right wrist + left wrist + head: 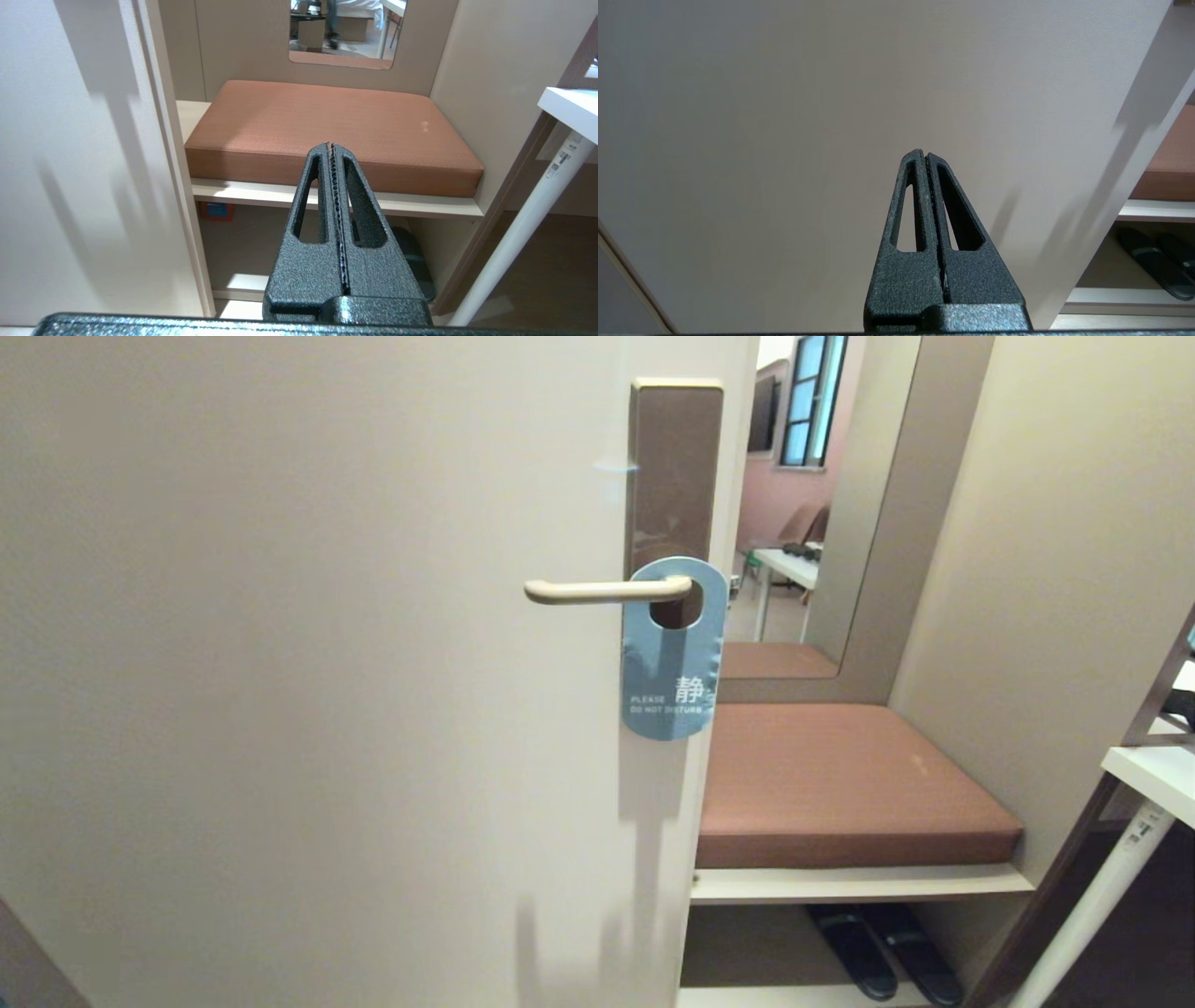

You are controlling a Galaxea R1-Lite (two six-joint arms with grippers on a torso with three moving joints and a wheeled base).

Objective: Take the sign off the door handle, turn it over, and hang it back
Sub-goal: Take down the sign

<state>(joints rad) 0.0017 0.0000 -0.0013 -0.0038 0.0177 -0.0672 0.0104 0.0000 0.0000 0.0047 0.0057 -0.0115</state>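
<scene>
**Sign on the handle, both arms parked low**

The sign [674, 653] hangs on the door handle [607, 590] w/ its blue face out, "PLEASE DO NOT DISTURB" legible near the bottom. The lever passes thru the sign's round hole; card hangs straight down, lying against the door [308, 691] and the lower part of the brown plate [674, 467]. Handle is level, free end pointing to the robot's left.

Neither arm shows in the head view. Left gripper [926, 157] has its fingers pressed together, nothing between them, aimed at bare door panel, not touching it. Right gripper [332, 147] likewise pressed tight & empty, pointing toward the brown bench cushion [336, 126] beyond the door edge, well apart from it.

Dark slippers [882, 952] sit on the shelf under the bench. A mirror [803, 504] rises behind the cushion; a white table leg [1102, 896] stands at far right
</scene>
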